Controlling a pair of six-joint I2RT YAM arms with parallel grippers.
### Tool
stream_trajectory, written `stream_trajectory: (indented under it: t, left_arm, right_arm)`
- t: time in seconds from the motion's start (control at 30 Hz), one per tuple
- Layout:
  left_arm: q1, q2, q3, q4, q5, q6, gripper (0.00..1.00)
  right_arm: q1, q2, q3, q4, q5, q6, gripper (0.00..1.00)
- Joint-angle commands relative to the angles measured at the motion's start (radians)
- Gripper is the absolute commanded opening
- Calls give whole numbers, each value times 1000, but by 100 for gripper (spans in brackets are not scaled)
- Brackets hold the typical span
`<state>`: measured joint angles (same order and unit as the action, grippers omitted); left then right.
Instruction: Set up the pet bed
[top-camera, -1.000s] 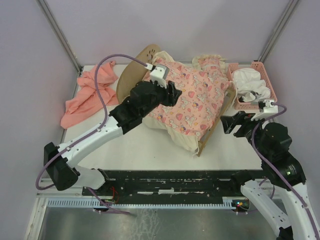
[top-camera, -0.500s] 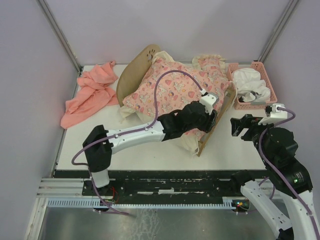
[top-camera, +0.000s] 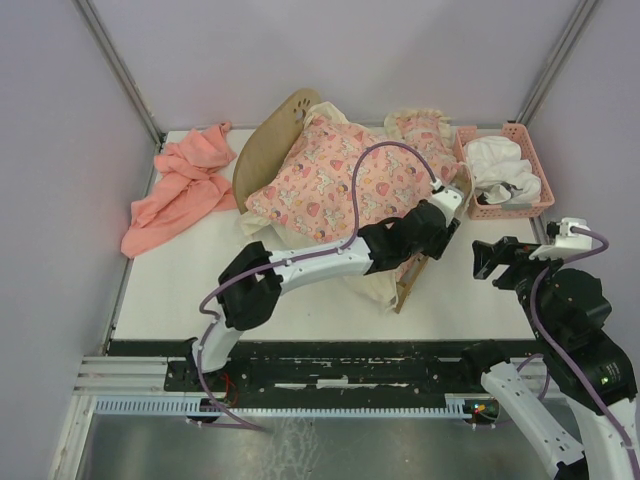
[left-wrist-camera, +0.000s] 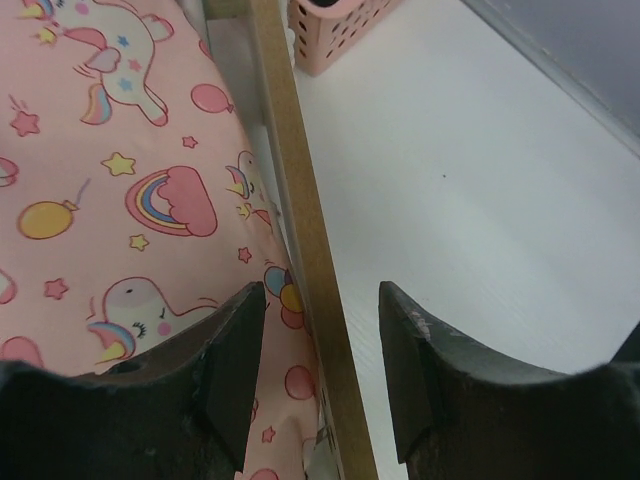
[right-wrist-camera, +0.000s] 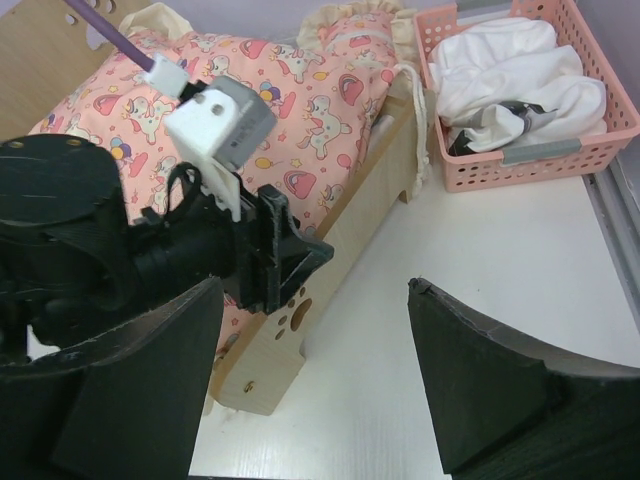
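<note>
The pet bed (top-camera: 275, 140), light wood with a rounded headboard, lies across the back of the table under a pink unicorn-print cushion (top-camera: 340, 180). Its footboard (right-wrist-camera: 285, 325) has a paw-print cut-out. My left gripper (top-camera: 448, 212) reaches across the bed to the footboard's top edge. In the left wrist view the left gripper (left-wrist-camera: 322, 370) is open and straddles the wooden edge (left-wrist-camera: 300, 200). Pink fabric (left-wrist-camera: 120, 180) lies on its left side, and there is a gap at each pad. My right gripper (right-wrist-camera: 315, 380) hangs wide open over the bare table right of the footboard and holds nothing.
A pink plastic basket (top-camera: 517, 130) with white cloth (right-wrist-camera: 500, 60) stands at the back right, close to the bed's foot end. A salmon-pink cloth (top-camera: 175, 190) lies crumpled at the back left. The table edge runs near the right side of the basket (right-wrist-camera: 530, 175).
My left arm has swung from the headboard side across the cushion to the footboard on the right. My right gripper has drawn back a little toward the near right.
</note>
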<state>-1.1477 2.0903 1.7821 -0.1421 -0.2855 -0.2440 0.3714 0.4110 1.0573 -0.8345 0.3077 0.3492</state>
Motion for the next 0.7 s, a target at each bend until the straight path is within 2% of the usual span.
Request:
stream_trajectory:
  t: [0.0, 0.1, 0.27, 0.33, 0.53, 0.67]
  left_arm:
    - [-7, 60, 73, 15, -14, 55, 57]
    - [-10, 75, 78, 7, 12, 55, 55]
    - [-28, 43, 29, -32, 53, 122, 22]
    - [-40, 2, -19, -63, 69, 153, 13]
    - [-67, -207, -282, -84, 129, 240, 3]
    - [-85, -349, -467, -112, 176, 296, 3]
  right_arm:
    - [2, -15, 9, 10, 13, -13, 83]
    - [3, -21, -11, 18, 10, -18, 84]
    - [2, -12, -15, 25, 4, -30, 84]
    - [2, -4, -16, 20, -5, -30, 84]
    - [2, -7, -67, 37, -133, 10, 84]
    - [2, -1, -75, 28, -129, 16, 84]
